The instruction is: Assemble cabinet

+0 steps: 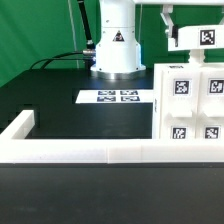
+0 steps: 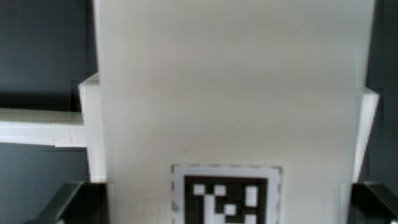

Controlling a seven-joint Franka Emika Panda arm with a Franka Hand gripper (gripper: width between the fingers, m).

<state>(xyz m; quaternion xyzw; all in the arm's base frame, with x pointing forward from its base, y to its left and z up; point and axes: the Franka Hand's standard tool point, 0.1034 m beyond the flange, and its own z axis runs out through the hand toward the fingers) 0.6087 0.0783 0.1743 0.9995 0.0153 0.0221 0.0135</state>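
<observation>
Just to the exterior view's right of the marker board [image 1: 118, 97], the cabinet [image 1: 190, 105] stands against the border rail [image 1: 90, 151], its tagged faces toward the camera. The frame edge cuts it off, so its long axis is unclear. Above it, the gripper [image 1: 175, 38] meets a white panel [image 1: 207, 38] and grips it. The wrist view shows this white panel [image 2: 222, 90] lengthwise.

Black table [image 1: 55, 100]: marker board [image 1: 118, 97] centre, white border rail [image 1: 90, 152] near edge, cabinet [image 1: 190, 105] at exterior view's right.
</observation>
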